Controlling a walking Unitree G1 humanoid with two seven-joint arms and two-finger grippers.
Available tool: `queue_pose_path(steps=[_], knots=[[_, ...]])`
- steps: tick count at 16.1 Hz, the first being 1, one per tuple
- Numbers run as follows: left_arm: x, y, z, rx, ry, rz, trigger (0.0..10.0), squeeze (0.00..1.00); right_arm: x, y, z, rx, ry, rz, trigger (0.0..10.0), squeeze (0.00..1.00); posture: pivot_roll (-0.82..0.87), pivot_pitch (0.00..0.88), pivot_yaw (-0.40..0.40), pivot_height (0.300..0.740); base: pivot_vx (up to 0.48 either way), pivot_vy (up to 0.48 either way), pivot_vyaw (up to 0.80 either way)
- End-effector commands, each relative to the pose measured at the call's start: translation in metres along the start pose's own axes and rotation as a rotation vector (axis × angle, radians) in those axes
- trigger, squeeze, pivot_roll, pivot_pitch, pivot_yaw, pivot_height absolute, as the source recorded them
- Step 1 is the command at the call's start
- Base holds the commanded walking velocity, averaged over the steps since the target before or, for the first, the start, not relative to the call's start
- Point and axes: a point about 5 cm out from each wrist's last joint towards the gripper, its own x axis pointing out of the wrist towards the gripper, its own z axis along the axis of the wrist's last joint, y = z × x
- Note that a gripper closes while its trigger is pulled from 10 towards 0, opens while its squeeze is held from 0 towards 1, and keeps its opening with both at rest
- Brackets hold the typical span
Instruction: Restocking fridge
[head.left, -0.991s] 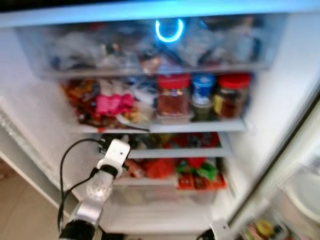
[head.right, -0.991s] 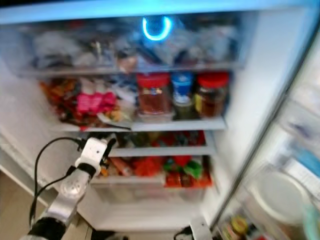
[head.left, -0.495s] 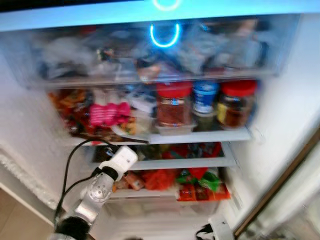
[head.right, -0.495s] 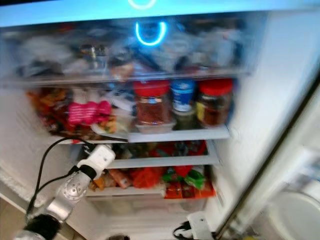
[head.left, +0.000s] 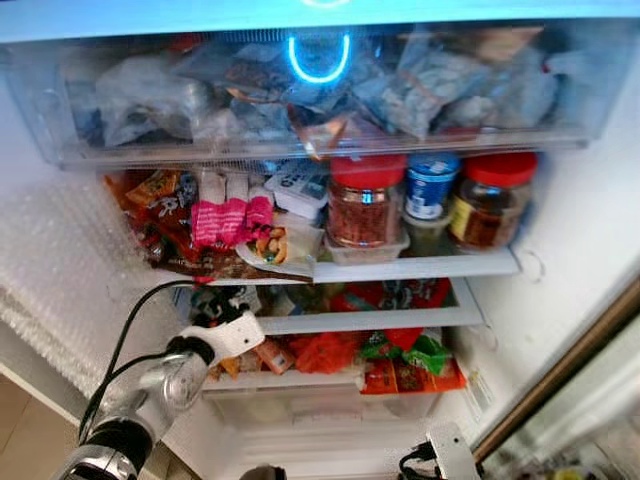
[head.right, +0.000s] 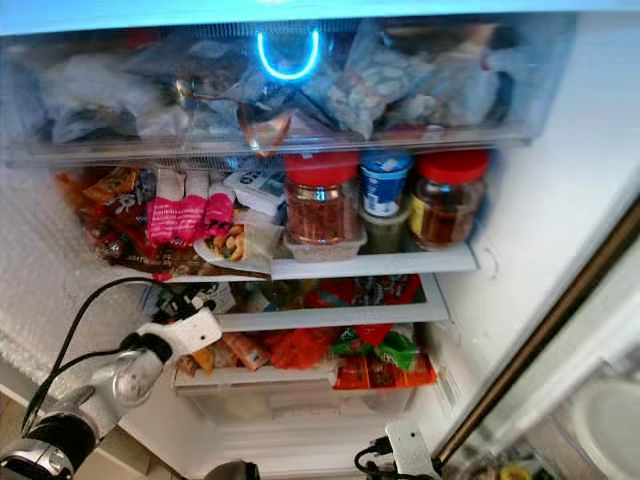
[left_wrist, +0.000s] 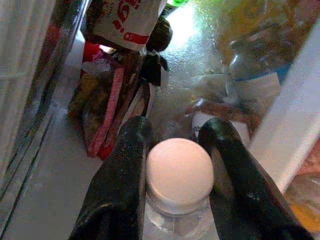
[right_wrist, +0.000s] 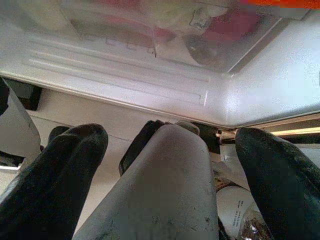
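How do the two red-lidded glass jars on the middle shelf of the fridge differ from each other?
The left red-lidded glass jar has reddish-orange contents; the right red-lidded glass jar has darker brown contents. The left jar sits on a clear plastic container, while what the right jar rests on cannot be told. A blue-lidded tub stands between them. Both stand upright with red lids on.

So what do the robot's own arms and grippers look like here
The left arm is silver metal with a round joint, a white wrist block and a looping black cable. Each gripper has two thick, matte black fingers. The right arm's white wrist block carries black cabling.
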Motion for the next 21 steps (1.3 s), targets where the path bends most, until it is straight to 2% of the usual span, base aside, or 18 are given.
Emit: queue_pose_path(steps=[1, 5, 8, 12, 13, 15, 17, 21], knots=[[-0.002, -0.01, 0.001, 0.04, -0.033, -0.043, 10.0, 0.0, -0.002, -0.001, -0.008, 0.023, 0.019, -0.009, 10.0, 0.0, -0.12, 0.039, 0.012, 0.642, 0.0, 0.0, 0.0], [0.004, -0.012, 0.005, 0.048, -0.059, -0.073, 10.0, 0.0, -0.004, -0.005, -0.013, 0.028, 0.023, -0.024, 10.0, 0.0, -0.16, 0.064, 0.017, 0.642, 0.0, 0.0, 0.0], [0.01, -0.015, 0.015, 0.11, -0.102, -0.1, 10.0, 0.0, -0.007, -0.008, -0.019, 0.036, 0.031, -0.033, 10.0, 0.0, -0.19, 0.087, 0.015, 0.642, 0.0, 0.0, 0.0], [0.016, -0.008, 0.008, 0.096, -0.021, -0.078, 10.0, 0.0, -0.009, -0.011, -0.025, 0.023, 0.04, -0.035, 10.0, 0.0, -0.2, 0.112, 0.003, 0.642, 0.0, 0.0, 0.0], [0.017, -0.003, 0.005, 0.092, 0.005, -0.061, 10.0, 1.0, -0.01, -0.011, -0.027, 0.025, 0.042, -0.037, 10.0, 0.0, -0.21, 0.114, 0.003, 0.642, 0.0, 0.0, 0.0], [0.018, 0.008, -0.003, 0.071, 0.053, -0.028, 10.0, 1.0, -0.01, -0.011, -0.028, 0.023, 0.045, -0.037, 10.0, 0.0, -0.21, 0.126, 0.003, 0.642, 0.0, 0.0, 0.0], [0.018, 0.013, -0.005, 0.073, 0.06, -0.018, 10.0, 1.0, -0.011, -0.011, -0.029, 0.022, 0.046, -0.035, 10.0, 0.0, -0.21, 0.131, 0.003, 0.642, 0.0, 0.0, 0.0], [0.021, 0.014, 0.0, 0.074, 0.024, -0.031, 10.0, 1.0, -0.011, -0.01, -0.029, 0.013, 0.059, -0.029, 10.0, 0.0, -0.21, 0.13, 0.0, 0.642, 0.0, 0.0, 0.0]])
